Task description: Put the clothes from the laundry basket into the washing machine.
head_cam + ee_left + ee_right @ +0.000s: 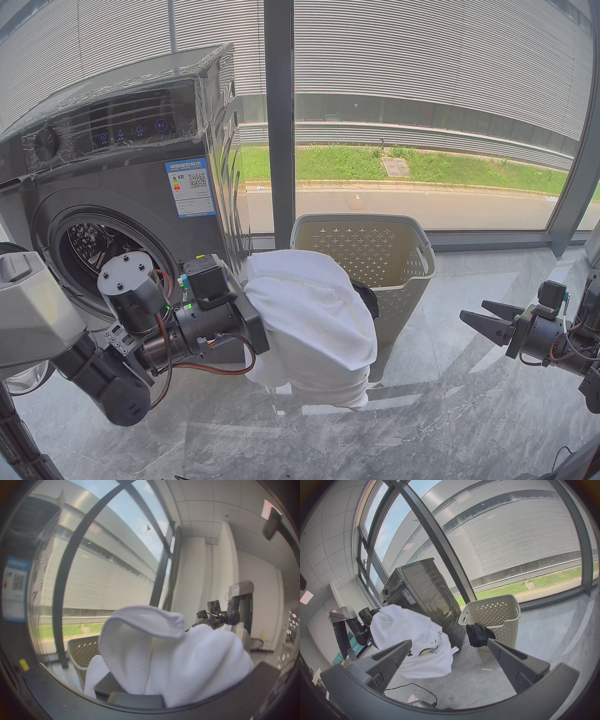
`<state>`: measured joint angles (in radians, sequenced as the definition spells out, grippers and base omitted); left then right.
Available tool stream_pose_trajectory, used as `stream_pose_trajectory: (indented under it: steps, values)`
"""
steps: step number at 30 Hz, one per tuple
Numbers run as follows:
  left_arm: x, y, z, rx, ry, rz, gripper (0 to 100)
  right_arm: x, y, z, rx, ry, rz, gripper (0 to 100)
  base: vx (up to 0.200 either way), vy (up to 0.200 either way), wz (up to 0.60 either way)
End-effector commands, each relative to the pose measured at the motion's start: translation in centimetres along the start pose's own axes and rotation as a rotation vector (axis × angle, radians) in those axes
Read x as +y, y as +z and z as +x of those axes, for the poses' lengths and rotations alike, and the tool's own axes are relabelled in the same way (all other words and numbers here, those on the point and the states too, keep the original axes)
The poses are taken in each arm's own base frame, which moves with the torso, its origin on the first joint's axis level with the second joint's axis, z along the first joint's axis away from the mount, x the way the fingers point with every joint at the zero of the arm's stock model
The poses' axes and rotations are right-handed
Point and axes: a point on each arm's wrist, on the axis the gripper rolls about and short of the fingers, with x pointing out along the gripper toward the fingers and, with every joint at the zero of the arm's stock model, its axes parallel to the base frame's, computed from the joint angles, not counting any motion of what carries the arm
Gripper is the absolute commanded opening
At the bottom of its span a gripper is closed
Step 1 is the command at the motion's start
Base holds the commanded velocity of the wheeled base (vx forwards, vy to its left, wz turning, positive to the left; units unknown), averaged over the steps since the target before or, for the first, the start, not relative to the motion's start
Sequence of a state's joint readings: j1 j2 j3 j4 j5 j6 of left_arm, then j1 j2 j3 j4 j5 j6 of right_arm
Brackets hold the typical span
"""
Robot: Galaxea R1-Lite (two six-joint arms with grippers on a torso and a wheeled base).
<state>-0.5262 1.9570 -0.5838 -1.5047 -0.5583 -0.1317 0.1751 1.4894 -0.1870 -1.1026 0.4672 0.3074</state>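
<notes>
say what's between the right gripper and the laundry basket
Bare grey floor; in the head view nothing lies between the open right gripper and the laundry basket. The white garment hangs from the left gripper past the basket.

The grey, marble-veined floor (437, 400) carries the washing machine (125, 187) on the robot's left and, just beside the machine's right flank, the pale perforated laundry basket (375, 250), upright against the base of the window frame (487, 239). A thin black cable (418, 687) loops across the tiles, and near the basket lies a small white sliver (487, 669), possibly paper
</notes>
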Motion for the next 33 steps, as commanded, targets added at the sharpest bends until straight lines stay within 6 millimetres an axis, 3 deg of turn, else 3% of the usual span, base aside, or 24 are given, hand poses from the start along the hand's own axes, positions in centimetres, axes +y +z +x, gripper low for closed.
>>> stream_pose_trajectory:
  steps: [1,7,13,18,21,33]
  values:
    - [-2.4,1.8,-4.2,-0.044,0.215,-0.175,0,0.0,0.9,-0.2,-0.051,-0.030,-0.021,100,0.000,0.000,0.00]
    - [-1.8,1.8,-7.0,-0.102,0.443,-0.297,0,0.2,1.2,-0.3,-0.071,-0.046,-0.027,100,0.000,0.000,0.00]
    - [-3.8,-0.4,-12.1,0.022,0.546,-0.348,0,0.2,1.4,-0.5,-0.083,-0.050,-0.023,100,0.000,0.000,0.00]
    - [-2.4,-0.1,-14.7,-0.005,0.692,-0.331,0,0.2,1.2,-0.6,-0.076,-0.047,-0.022,100,0.000,0.000,0.00]
    - [-2.1,-0.2,-15.5,-0.005,0.736,-0.322,0,0.2,1.1,-0.6,-0.072,-0.044,-0.023,100,0.000,0.000,0.00]
    - [-2.0,-0.4,-16.1,0.001,0.773,-0.332,0,0.3,1.1,-0.5,-0.068,-0.036,-0.028,100,0.000,0.200,0.00]
